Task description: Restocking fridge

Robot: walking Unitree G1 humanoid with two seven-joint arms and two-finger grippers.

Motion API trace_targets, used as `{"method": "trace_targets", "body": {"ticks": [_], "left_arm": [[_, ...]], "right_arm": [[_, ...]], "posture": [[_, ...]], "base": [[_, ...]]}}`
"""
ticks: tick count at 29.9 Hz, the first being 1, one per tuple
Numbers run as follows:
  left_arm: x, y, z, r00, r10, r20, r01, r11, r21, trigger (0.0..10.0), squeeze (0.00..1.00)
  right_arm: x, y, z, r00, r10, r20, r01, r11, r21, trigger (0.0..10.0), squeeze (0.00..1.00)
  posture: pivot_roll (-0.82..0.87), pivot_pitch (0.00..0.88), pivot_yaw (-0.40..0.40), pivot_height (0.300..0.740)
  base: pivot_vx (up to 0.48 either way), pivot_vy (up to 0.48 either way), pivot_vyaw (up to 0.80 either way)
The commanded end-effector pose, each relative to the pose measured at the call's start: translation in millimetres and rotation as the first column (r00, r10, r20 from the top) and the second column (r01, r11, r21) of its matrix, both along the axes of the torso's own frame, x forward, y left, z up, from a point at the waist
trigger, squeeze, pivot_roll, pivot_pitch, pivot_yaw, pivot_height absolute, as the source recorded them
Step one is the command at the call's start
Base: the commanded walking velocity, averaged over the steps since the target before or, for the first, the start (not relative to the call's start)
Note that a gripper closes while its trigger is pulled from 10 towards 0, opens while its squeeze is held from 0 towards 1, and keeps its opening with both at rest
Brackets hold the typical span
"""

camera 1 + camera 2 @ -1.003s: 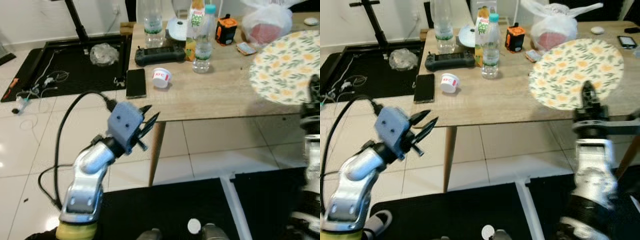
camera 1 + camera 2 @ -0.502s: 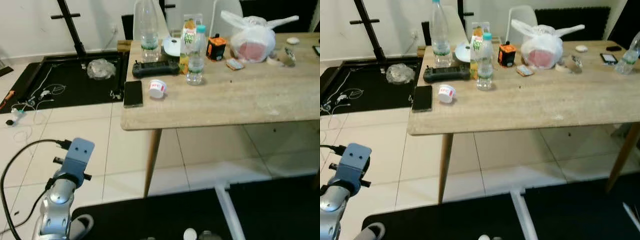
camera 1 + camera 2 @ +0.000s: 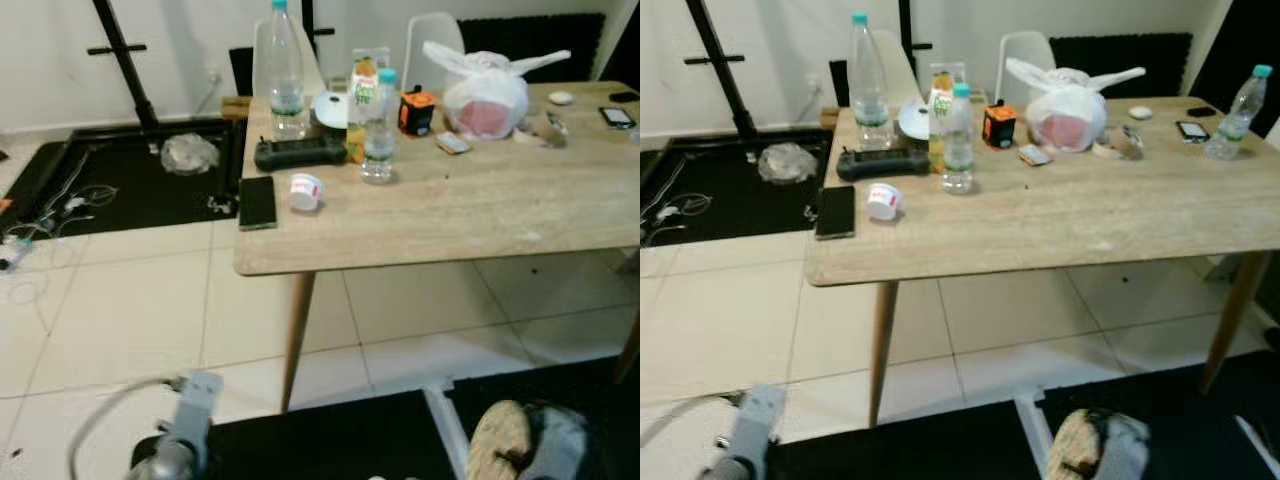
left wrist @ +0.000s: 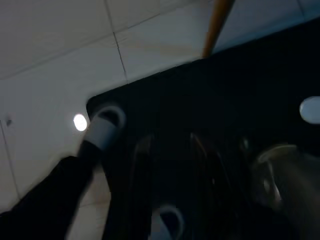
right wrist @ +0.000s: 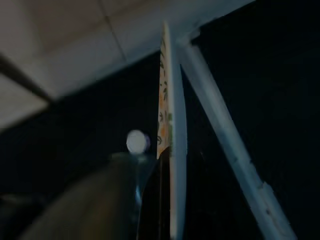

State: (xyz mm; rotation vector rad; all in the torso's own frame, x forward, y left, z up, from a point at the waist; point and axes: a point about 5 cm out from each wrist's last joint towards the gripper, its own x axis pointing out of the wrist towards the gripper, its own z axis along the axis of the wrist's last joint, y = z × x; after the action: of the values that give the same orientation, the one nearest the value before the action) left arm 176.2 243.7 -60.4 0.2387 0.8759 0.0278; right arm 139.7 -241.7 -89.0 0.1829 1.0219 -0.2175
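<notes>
Right gripper (image 5: 167, 200) clamps floral plate (image 5: 165, 125) edge-on, low over black mat (image 5: 260, 75). Left gripper (image 4: 170, 165) hangs idle, fingers apart. Bottles sit along table (image 3: 1060, 230) far edge.

tiled home room, cluttered table (image 3: 1120, 225)

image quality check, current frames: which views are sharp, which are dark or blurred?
Eye views: well lit, table and bottles sharp, plate at the bottom edge smeared. Left wrist view: dark, fingers blurred. Right wrist view: dark and soft, plate edge-on.
</notes>
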Motion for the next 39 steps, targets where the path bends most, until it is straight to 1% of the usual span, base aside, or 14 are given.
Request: {"method": "trace_targets", "body": {"ticks": [1,2,3,6,7,10,15,18,29,39], "left_arm": [[-5.1,-6.2,-7,0.999,-0.021,-0.039,0.020,1.000,-0.016,10.0,0.00],[-10.0,-8.9,-12,0.995,-0.063,-0.079,0.064,0.998,0.010,10.0,0.00],[-10.0,-8.9,-12,0.995,-0.063,-0.079,0.064,0.998,0.010,10.0,0.00],[-9.6,-8.1,-15,0.986,-0.136,-0.100,0.145,0.986,0.088,10.0,0.00],[-9.3,-7.8,-15,0.985,-0.142,-0.101,0.153,0.983,0.105,10.0,0.00],[-9.2,-8.3,-16,0.985,-0.141,-0.100,0.152,0.981,0.119,10.0,0.00],[-12.3,-11.5,-19,0.979,-0.169,-0.112,0.183,0.975,0.128,10.0,0.00],[-18.7,-11.7,-22,0.974,-0.182,-0.132,0.200,0.970,0.137,10.0,0.00],[-24.1,-11.8,-26,0.975,-0.167,-0.145,0.187,0.973,0.134,10.0,0.00],[-25.3,-11.1,-27,0.973,-0.171,-0.155,0.194,0.970,0.144,10.0,0.00]], "right_arm": [[-3.6,0.8,-1,0.994,0.105,-0.018,-0.106,0.993,-0.044,10.0,0.00],[-8.4,5.2,-4,0.979,0.196,-0.051,-0.199,0.978,-0.064,10.0,0.00],[-8.4,5.2,-4,0.979,0.196,-0.051,-0.199,0.978,-0.064,10.0,0.00],[-6.7,4.8,-4,0.984,0.172,-0.040,-0.174,0.982,-0.073,10.0,0.00],[-7.2,5.5,-4,0.982,0.183,-0.045,-0.186,0.980,-0.076,10.0,0.00],[-9.6,7.5,-6,0.975,0.214,-0.063,-0.219,0.973,-0.079,10.0,0.00],[-11.5,7.6,-7,0.976,0.204,-0.069,-0.209,0.975,-0.073,10.0,0.00],[-9.7,7.1,-6,0.979,0.196,-0.063,-0.200,0.977,-0.074,10.0,0.00],[-1.4,0.2,-2,0.981,0.186,-0.046,-0.190,0.977,-0.093,10.0,0.00],[-8.1,2.0,-5,0.982,0.182,-0.060,-0.186,0.979,-0.088,10.0,0.00]], "posture": [[0.05,0.022,-0.030,0.740],[0.04,0.021,-0.029,0.740],[0.04,0.021,-0.029,0.740],[0.03,0.022,-0.036,0.740],[0.04,0.022,-0.042,0.740],[0.04,0.024,-0.044,0.740],[0.05,0.026,-0.047,0.740],[0.05,0.029,-0.052,0.740],[0.05,0.026,-0.056,0.740],[0.04,0.028,-0.050,0.740]], "base": [[0.000,0.000,0.00],[0.000,0.000,0.00],[0.000,0.000,0.00],[0.000,0.000,0.00],[0.000,0.000,0.00],[0.000,0.000,0.00],[0.000,0.000,-0.56],[0.000,0.000,-0.76],[0.000,0.000,-0.76],[0.000,0.000,-0.76]]}}
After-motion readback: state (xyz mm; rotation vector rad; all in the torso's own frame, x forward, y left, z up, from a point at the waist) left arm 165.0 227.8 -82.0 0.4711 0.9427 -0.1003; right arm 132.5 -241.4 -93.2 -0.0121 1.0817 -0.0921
